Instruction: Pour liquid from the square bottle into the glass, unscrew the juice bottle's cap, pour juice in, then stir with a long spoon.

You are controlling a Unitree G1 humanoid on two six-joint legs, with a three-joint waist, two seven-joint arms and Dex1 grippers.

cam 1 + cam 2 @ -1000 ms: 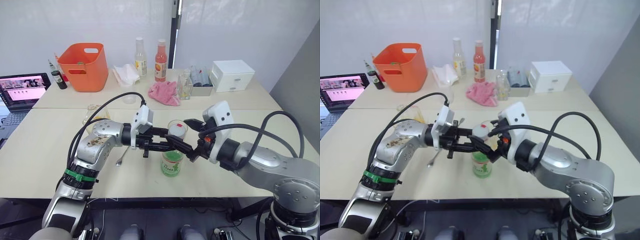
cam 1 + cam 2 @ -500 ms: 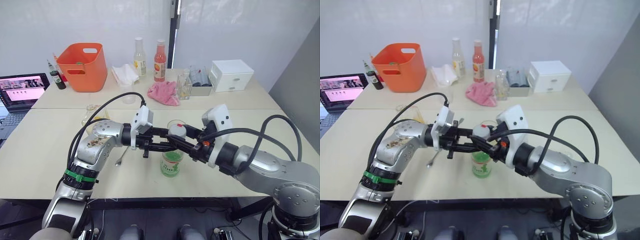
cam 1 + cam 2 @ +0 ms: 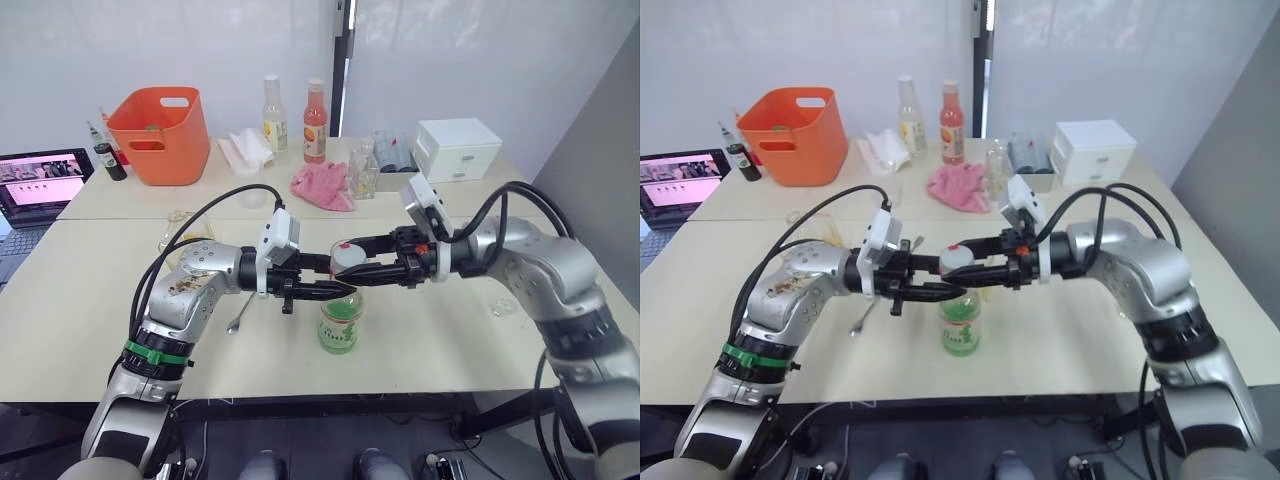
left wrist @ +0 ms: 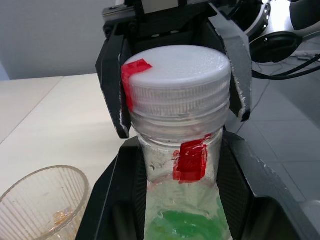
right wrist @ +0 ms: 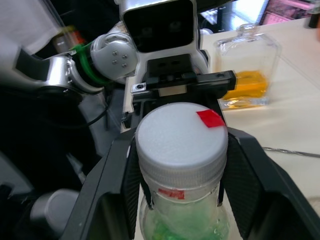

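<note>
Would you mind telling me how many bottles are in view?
At least 6: the juice bottle at centre, the square bottle to its left, two tall bottles at the back, a clear glass one by the pink towel, and a small dark bottle by the laptop. Others may be hidden.

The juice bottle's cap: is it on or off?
Still on. The cap sits on the juice bottle, with the right gripper around it.

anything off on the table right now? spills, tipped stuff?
Nothing stands out. The juice bottle stands upright with its cap on, left end effector at its neck, right end effector around the cap. The square bottle is upright; no spills show.
</note>
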